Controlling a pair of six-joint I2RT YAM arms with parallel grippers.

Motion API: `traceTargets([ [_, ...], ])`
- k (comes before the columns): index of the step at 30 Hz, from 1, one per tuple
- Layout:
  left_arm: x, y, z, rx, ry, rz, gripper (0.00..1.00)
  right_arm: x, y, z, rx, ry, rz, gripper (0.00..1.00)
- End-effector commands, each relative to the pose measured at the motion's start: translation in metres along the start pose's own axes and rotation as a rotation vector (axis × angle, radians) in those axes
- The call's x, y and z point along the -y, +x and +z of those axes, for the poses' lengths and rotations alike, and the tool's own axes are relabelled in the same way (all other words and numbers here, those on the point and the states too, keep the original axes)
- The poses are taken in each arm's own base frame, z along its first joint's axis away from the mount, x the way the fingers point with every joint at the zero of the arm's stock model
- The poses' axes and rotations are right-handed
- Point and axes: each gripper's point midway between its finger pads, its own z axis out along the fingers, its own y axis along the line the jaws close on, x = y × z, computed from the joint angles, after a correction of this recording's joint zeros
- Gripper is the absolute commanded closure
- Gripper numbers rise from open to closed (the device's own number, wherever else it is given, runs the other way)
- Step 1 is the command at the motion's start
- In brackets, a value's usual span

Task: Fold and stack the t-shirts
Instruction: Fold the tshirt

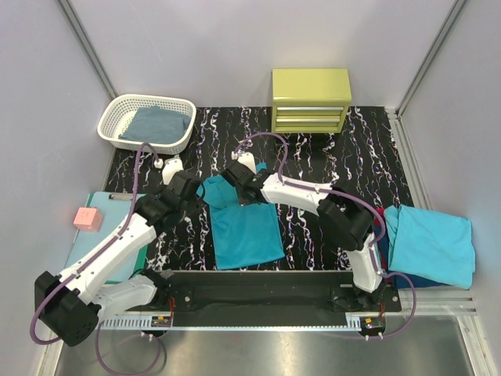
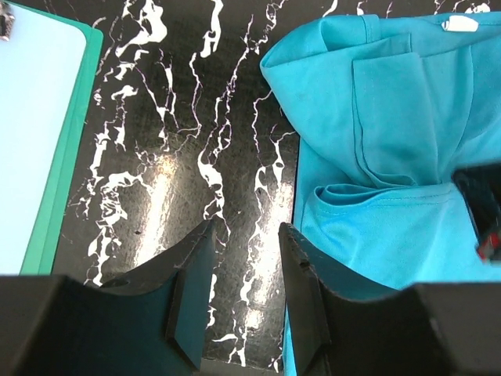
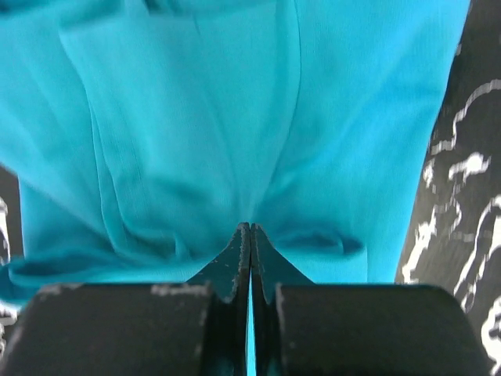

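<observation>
Grips with the right hand (image 3: 250,231) a bunched fold of the teal-turquoise soft cloth t-shirt (image 1: 246,235), fingers (image 3: 235,258) pressed together on it, probably to draw that upper edge over. Holds the left hand (image 2: 246,231) narrowly parted and empty above the black white-veined desk (image 2: 180,157) just left of the shirt, mid-frame, seemingly ready for the other corner.

no legible text anywhere, white tag (image 2: 459,24) on teal t-shirt (image 2: 376,102) unreadable
</observation>
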Motion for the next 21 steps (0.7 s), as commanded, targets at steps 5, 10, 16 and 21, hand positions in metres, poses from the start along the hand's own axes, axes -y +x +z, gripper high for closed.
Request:
traceTargets([
  [5, 0.002, 0.010, 0.001, -0.023, 0.033, -0.022, 0.57, 0.008, -0.027, 0.022, 0.038, 0.039, -0.010, 0.94],
  [10, 0.003, 0.008, -0.004, 0.002, 0.072, -0.020, 0.41, 0.047, -0.072, -0.042, 0.220, 0.119, 0.025, 0.53],
  [16, 0.030, 0.000, 0.016, -0.005, 0.112, 0.013, 0.42, 0.067, -0.080, -0.096, 0.278, 0.098, 0.058, 0.47],
  [21, 0.078, -0.009, 0.065, -0.128, 0.153, 0.056, 0.50, 0.080, -0.065, -0.124, 0.264, 0.063, 0.092, 0.47],
])
